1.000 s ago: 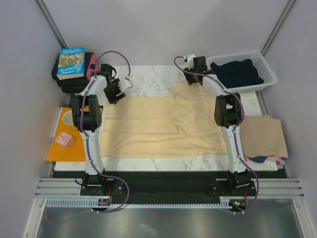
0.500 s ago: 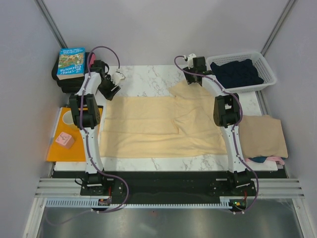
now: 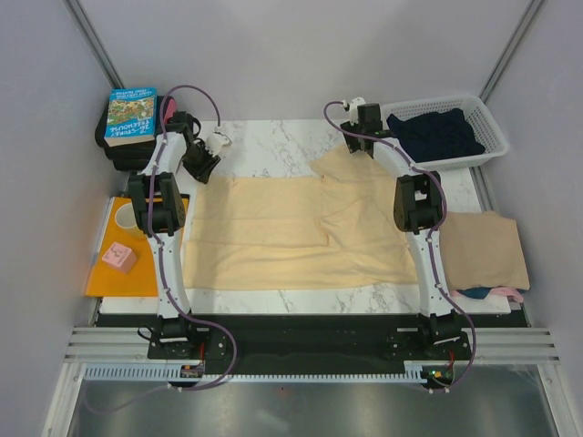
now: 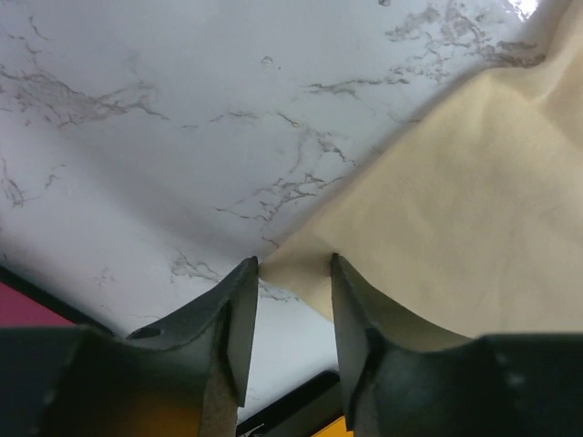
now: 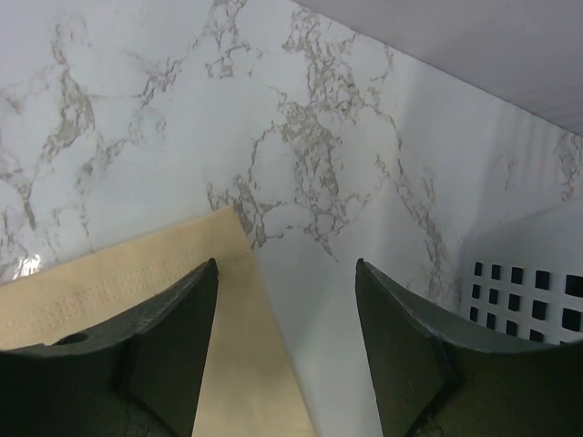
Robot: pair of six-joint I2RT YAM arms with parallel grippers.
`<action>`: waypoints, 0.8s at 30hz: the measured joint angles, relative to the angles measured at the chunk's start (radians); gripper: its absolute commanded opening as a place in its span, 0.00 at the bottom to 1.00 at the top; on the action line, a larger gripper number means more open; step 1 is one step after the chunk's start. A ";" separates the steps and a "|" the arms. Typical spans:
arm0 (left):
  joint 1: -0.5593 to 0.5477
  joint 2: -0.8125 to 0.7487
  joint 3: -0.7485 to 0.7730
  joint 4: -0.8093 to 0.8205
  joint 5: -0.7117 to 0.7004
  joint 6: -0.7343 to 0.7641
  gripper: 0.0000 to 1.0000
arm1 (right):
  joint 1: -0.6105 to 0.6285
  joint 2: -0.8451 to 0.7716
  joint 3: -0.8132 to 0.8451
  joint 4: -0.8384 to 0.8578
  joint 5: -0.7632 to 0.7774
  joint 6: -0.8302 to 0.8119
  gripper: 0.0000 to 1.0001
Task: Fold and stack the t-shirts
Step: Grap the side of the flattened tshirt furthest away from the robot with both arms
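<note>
**Left arm at the shirt's far left corner, jaws closing in**

Since a second earlier the left arm had moved only a little, and its jaws had narrowed; the right arm had barely stirred.

From the left wrist view, the left gripper (image 4: 293, 264) sat low over the table (image 3: 273, 137) with its jaws partly drawn in but apart. The far left corner of the pale yellow t-shirt (image 3: 273, 237) lay in the gap between them, not yet pinched as far as I could judge. The right gripper (image 5: 285, 266) hung with its jaws spread wide over the shirt's far right corner. The hem ran under its left finger and bare marble showed under the rest.

The yellow shirt lay spread across the middle of the table, its right part rumpled and doubled over. The navy shirt (image 3: 435, 132) sat in the basket (image 3: 492, 146) at the far right corner. The tan shirt (image 3: 487, 248) lay folded at the right edge with a pink shirt (image 3: 508, 292) peeking out beneath it. The orange sheet (image 3: 109, 278) lay off the left edge.

I judged the step to be taking both far corners for the first fold. Next I would need the left jaws to close fully on the corner, the right to drop and pinch its own, and both to draw toward the near edge together.
</note>
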 measured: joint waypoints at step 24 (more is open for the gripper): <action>-0.002 -0.016 -0.035 0.006 0.033 -0.023 0.02 | -0.026 0.010 -0.002 0.019 -0.056 0.065 0.67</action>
